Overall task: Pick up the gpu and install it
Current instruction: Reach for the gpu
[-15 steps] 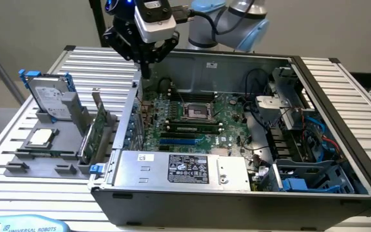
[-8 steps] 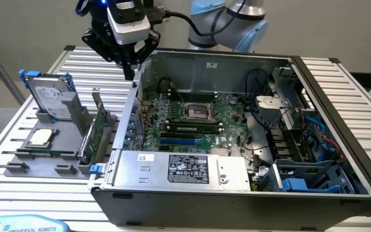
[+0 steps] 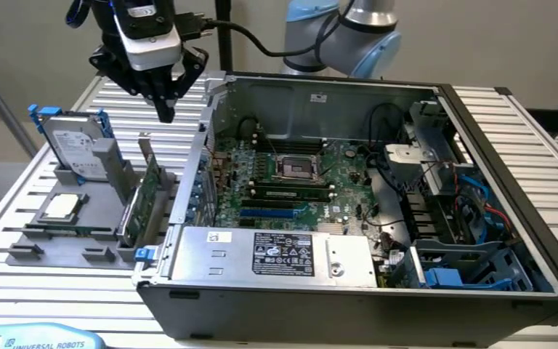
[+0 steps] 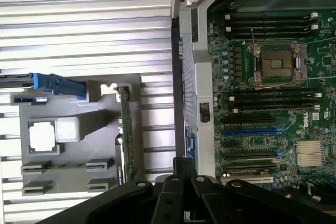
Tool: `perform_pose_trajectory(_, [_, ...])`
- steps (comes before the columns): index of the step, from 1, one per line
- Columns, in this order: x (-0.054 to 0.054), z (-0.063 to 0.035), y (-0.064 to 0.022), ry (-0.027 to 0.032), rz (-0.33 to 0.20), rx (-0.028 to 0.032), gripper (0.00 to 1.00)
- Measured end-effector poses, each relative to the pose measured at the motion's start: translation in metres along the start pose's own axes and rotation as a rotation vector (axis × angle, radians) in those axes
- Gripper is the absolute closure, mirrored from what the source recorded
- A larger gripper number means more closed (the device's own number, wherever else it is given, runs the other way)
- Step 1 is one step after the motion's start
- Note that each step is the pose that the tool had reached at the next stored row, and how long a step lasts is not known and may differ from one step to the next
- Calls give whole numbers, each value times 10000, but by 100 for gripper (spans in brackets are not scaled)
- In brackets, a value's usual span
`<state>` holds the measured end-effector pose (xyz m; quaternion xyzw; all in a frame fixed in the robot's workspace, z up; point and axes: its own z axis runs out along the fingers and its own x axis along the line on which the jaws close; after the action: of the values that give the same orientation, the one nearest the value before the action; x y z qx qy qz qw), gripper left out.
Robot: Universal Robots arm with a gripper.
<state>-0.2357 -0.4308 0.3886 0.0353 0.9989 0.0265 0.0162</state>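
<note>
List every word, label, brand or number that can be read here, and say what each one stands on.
"UNIVERSAL ROBOTS": on the light blue object at the exterior view's lower left corner.
Power supply label: print too small to read.
Hard drive label: too small to read.
Case sticker: too small to read.
White motherboard print: blurred, not readable.

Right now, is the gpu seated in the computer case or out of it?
Out. The gpu stands on edge in the grey holder beside the case; the gripper hangs above, clear of it.
</note>
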Motion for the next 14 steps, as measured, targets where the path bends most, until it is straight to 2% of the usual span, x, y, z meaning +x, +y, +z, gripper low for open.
perform_pose_trajectory(14, [640,139,-64,0,-1,16,89])
